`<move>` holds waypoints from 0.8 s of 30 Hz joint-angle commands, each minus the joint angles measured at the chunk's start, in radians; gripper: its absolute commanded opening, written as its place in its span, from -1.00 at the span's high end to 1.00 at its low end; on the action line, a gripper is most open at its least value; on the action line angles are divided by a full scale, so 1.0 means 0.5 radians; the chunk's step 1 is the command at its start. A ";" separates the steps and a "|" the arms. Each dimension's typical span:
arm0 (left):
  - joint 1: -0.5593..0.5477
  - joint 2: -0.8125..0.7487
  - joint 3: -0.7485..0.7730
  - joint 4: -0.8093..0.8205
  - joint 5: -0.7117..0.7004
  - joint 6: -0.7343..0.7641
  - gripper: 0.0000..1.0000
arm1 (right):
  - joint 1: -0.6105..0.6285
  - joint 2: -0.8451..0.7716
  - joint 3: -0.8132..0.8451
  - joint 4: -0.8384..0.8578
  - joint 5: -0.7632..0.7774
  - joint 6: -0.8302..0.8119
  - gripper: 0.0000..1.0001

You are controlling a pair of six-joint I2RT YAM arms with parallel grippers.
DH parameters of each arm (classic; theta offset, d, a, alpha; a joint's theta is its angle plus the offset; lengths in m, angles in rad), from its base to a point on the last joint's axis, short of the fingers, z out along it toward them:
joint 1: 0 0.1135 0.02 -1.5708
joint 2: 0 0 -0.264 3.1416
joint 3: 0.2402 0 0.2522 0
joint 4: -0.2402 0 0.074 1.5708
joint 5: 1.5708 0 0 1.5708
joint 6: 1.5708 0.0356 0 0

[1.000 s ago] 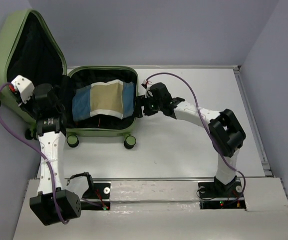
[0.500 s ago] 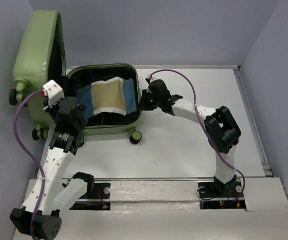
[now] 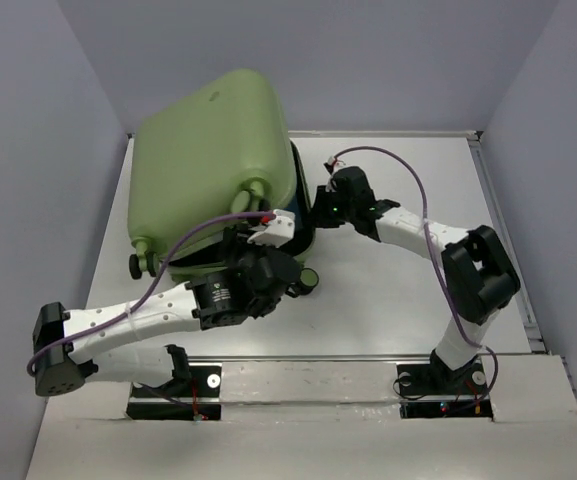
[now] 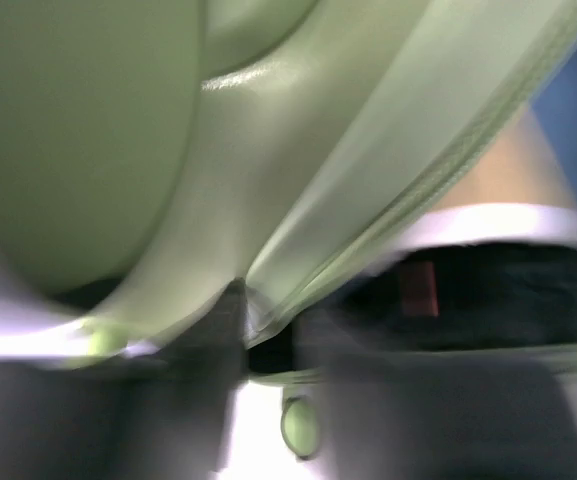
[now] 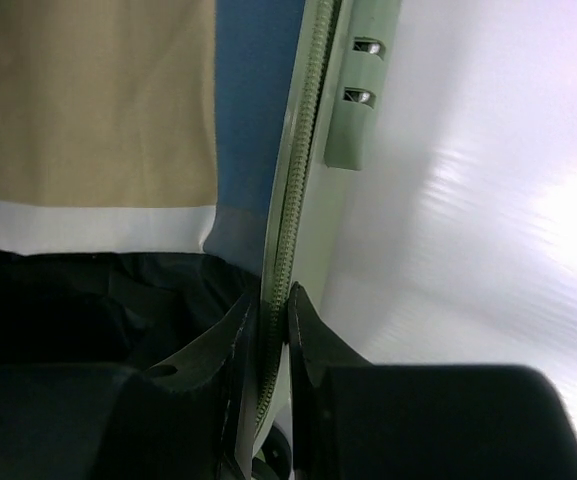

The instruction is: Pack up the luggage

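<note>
The pale green luggage (image 3: 213, 150) lies on the table with its lid tipped down over the base, a narrow gap left at the front. Through that gap the left wrist view shows the lid's edge (image 4: 368, 170), black lining and a folded tan, blue and white cloth (image 4: 528, 200). My left gripper (image 3: 280, 262) sits at the front edge, its blurred jaws (image 4: 268, 380) open and apart from the lid's corner. My right gripper (image 3: 318, 212) is shut on the base's right rim, its fingers pinching the zipper edge (image 5: 273, 310) beside the cloth (image 5: 88, 100).
Small wheels stick out at the suitcase's front (image 3: 308, 280) and left corner (image 3: 138, 265). Grey walls stand close on the left, back and right. The white table (image 3: 398, 300) stretches right of the suitcase, with a raised ledge (image 3: 308, 375) at the near edge.
The lid has swung from upright at the left down over the base. My left arm swept right to the front edge and its jaws opened. My right gripper closed on the rim.
</note>
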 commanded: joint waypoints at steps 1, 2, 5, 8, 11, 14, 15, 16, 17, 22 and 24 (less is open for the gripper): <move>-0.306 0.056 0.457 0.553 0.753 -0.365 -0.63 | -0.278 -0.218 -0.199 0.008 -0.114 -0.210 0.86; -0.324 0.087 0.566 0.602 0.843 -0.337 -0.85 | -0.361 -0.264 -0.245 -0.032 -0.123 -0.235 0.86; -0.370 0.148 0.794 0.703 1.174 -0.282 -0.98 | -0.478 -0.316 -0.295 -0.093 -0.086 -0.247 0.68; -0.392 0.246 1.045 0.789 1.460 -0.162 -0.98 | -0.652 -0.365 -0.295 -0.152 -0.111 -0.235 0.29; -0.364 0.417 1.400 0.683 1.485 -0.077 -0.98 | -0.791 -0.494 -0.258 -0.262 -0.050 -0.247 0.00; -0.040 0.590 1.721 0.446 1.677 -0.140 -0.98 | -0.809 -0.709 -0.182 -0.397 0.109 -0.299 -0.31; 0.092 0.617 1.767 0.409 1.797 -0.195 -0.98 | -0.809 -0.761 -0.181 -0.425 0.104 -0.314 -0.32; 0.372 0.672 1.846 0.348 1.910 -0.302 -0.98 | -0.809 -0.868 -0.145 -0.458 0.077 -0.333 -0.36; 0.503 0.703 1.874 0.339 1.975 -0.342 -0.98 | -0.809 -0.917 -0.126 -0.480 0.073 -0.336 -0.37; 1.138 0.985 2.104 0.277 2.251 -0.444 -0.98 | -0.788 -1.199 -0.083 -0.545 -0.122 -0.342 0.42; 1.438 1.099 2.199 0.243 2.493 -0.520 -0.98 | -0.620 -1.322 -0.108 -0.538 -0.221 -0.330 0.86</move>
